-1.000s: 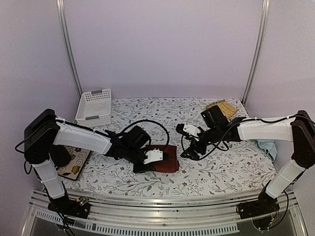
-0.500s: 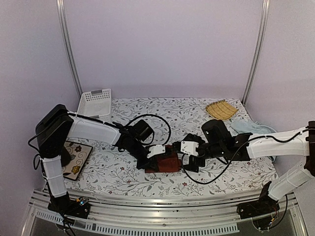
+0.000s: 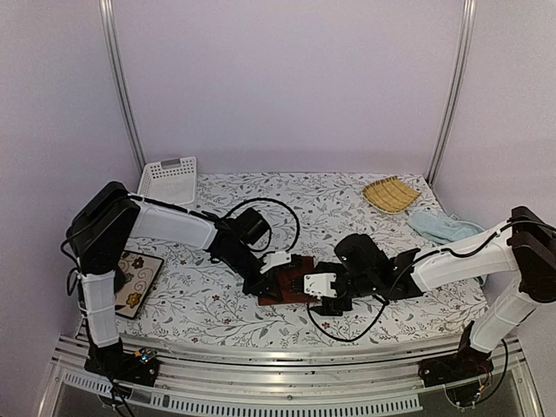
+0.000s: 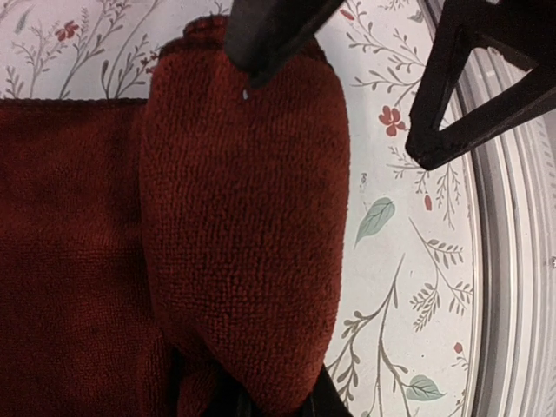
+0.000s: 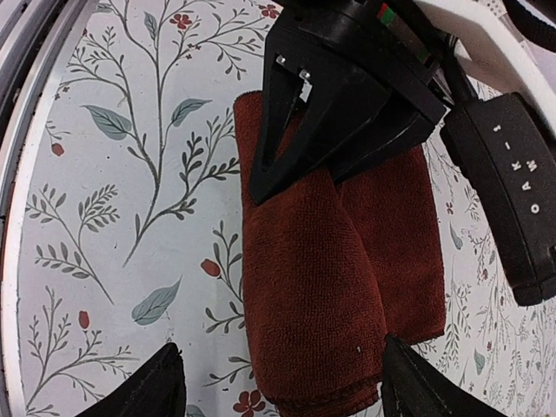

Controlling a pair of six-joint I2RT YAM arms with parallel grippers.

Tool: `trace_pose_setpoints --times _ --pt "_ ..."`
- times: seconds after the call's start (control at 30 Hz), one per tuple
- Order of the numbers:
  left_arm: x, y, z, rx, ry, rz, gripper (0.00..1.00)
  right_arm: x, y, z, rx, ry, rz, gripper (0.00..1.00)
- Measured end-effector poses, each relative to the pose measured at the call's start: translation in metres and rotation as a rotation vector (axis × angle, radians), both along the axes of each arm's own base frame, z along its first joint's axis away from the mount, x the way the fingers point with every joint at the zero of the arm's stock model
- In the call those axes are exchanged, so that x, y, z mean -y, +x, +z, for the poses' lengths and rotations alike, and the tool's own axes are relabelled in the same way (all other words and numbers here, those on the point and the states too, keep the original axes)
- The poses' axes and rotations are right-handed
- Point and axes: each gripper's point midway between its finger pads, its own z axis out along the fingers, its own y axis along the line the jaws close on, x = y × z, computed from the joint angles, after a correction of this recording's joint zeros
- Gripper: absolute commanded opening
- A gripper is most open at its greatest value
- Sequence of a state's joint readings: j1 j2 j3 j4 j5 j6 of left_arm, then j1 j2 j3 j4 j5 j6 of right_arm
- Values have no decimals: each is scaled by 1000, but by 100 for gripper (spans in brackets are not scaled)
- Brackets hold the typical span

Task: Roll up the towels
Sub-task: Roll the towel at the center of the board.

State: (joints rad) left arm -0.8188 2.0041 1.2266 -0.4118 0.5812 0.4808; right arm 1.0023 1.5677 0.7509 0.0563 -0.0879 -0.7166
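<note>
The dark rust-red towel [image 3: 294, 280] lies at the table's front middle. Its near long edge is rolled into a thick roll [image 4: 248, 200] beside the flat part [image 4: 69, 261]. My left gripper [image 3: 271, 280] is shut on the roll's left end; its fingertips [image 4: 261, 401] are mostly buried in the cloth. My right gripper [image 3: 323, 292] is open at the roll's right end [image 5: 304, 382], one finger [image 5: 152, 391] on the table side and the other finger [image 5: 426, 387] on the flat side. The pale blue towel [image 3: 443, 228] lies crumpled at the right, away from both grippers.
A yellow woven mat [image 3: 391, 193] lies at the back right. A white slotted basket [image 3: 167, 184] stands at the back left. A flowered tile [image 3: 130, 282] lies at the left by the left arm's base. The metal front rail [image 4: 521, 261] runs close to the roll.
My right arm has shifted a little left and nearer, by the red towel's right end. My left gripper has shifted slightly right along the towel. The blue towel is now uncovered.
</note>
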Motion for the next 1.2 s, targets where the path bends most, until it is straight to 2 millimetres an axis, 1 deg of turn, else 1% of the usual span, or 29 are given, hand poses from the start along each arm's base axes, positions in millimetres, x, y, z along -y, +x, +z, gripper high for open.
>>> trace_pose_setpoints --times 0.23,0.3,0.37,0.47,0.57,0.67,0.83,1.0,1.2 --pt "1 0 -1 -27 -6 -1 12 0 9 -22 5 -55 -29 68" --pt "1 0 -1 -36 -7 1 12 0 11 -26 6 -67 -37 66" --pt "1 0 -1 -41 -9 1 13 -2 14 -25 13 -69 -44 64" --pt "1 0 -1 -48 -11 2 17 -3 17 -22 24 -65 -52 53" --pt "1 0 -1 -51 -11 3 19 -5 18 -21 27 -64 -54 36" --pt "1 0 -1 -51 -11 3 22 -10 21 -23 17 -68 -60 26" --pt "0 0 -1 -48 -11 4 25 -13 22 -26 -3 -77 -68 22" --pt "-1 -1 0 -39 -15 4 38 -12 20 -26 -16 -81 -66 12" --pt "-4 -4 2 -26 -13 6 58 -14 18 -29 -42 -83 -64 7"
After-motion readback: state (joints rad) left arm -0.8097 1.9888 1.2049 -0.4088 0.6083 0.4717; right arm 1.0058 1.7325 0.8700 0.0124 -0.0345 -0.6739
